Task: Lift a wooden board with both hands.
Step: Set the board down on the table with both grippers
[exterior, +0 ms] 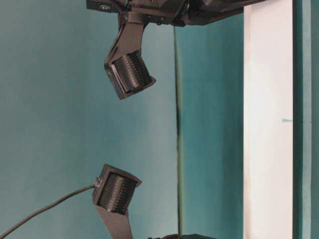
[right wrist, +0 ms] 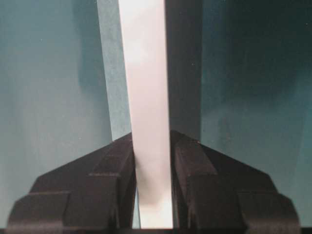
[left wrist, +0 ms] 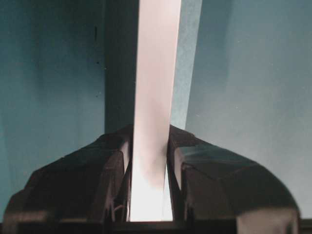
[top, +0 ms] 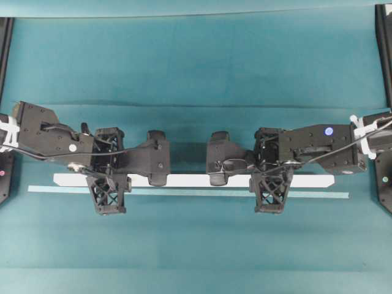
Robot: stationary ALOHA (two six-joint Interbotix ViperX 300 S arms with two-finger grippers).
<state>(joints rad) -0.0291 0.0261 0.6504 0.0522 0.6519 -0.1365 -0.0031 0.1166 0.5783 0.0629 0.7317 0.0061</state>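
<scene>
Both grippers pinch the wooden board (top: 196, 180): in the left wrist view the left gripper (left wrist: 148, 165) has its fingers (left wrist: 114, 170) pressed on either side of the white plank, and the right gripper (right wrist: 152, 165) clamps it the same way. Overhead, the left gripper (top: 110, 180) sits toward 9 o'clock and the right gripper (top: 269, 180) toward 3 o'clock, the board running between them across the middle. Just beside the board, toward 6 o'clock, lies a thin pale teal strip (top: 184, 192) on the teal table (top: 196, 73).
</scene>
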